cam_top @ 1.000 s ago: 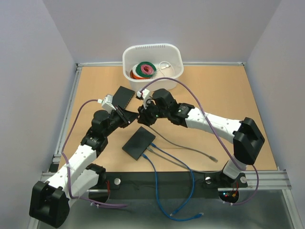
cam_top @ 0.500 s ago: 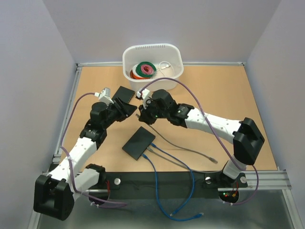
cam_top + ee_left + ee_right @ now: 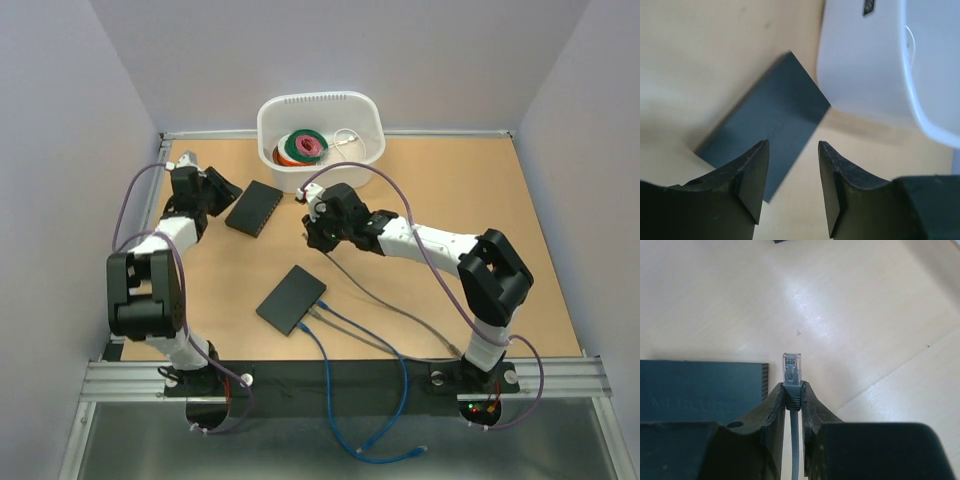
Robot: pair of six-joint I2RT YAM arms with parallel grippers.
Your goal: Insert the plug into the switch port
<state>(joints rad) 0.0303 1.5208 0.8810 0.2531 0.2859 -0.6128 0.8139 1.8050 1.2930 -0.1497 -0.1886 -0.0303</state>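
Two blue cables run from the near edge of the surface into the near switch, which lies flat near the middle of the near edge. A grey cable trails from the near right up to the right hand, at the centre of the surface. That hand pinches the cable's boot just behind the plug; the clear plug projects past the fingertips over bare surface, in no port. The far switch lies toward the far left corner. Beside it, the left hand is spread and holds nothing. A white tub of coloured rolls stands at the middle of the far edge.
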